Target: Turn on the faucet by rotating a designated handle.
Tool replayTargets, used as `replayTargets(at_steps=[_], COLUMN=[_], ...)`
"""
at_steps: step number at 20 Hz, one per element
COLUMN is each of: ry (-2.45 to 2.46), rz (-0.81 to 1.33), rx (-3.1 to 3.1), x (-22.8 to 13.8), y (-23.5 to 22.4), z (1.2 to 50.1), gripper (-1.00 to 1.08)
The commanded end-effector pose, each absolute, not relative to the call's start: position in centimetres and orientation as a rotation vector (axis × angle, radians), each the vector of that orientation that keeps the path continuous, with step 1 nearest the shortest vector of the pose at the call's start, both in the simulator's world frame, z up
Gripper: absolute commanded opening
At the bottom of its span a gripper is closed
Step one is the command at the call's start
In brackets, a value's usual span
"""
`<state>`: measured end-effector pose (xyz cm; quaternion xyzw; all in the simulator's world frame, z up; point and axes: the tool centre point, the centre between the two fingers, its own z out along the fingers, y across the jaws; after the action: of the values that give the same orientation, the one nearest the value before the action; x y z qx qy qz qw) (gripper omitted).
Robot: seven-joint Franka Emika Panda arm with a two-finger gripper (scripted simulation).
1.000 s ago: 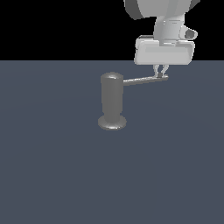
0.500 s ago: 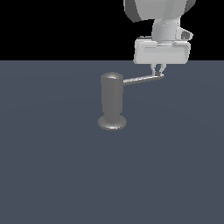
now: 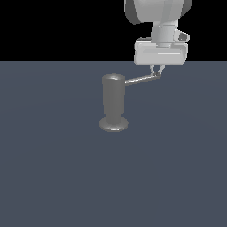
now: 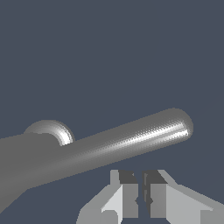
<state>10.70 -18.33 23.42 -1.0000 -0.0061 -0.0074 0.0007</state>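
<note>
Exterior view: the arm (image 3: pixel 159 13) is cut off by the upper edge. The gripper (image 3: pixel 156 73) fingertips are too small to tell whether they touch the handle (image 3: pixel 142 80). Wrist view: the faucet (image 4: pixel 17 162) runs off the frame edge; its base is partly hidden.

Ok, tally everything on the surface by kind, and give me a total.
Faucet: 1
Total: 1
</note>
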Motion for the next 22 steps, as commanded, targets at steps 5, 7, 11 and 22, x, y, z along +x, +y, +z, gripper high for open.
replayTargets(at_steps=[5,7,11,22], ry=[-0.018,-0.016,-0.013,-0.003], rz=[-0.015,-0.014,-0.013,-0.007], rx=[-3.139,-3.139,-3.140,-3.140], x=[12.4,12.8,13.6,15.7], y=[-18.0,-18.0,-18.0,-18.1], z=[22.6,22.6,22.5,22.3], gripper=[-1.00,-1.00,-1.00,-1.00])
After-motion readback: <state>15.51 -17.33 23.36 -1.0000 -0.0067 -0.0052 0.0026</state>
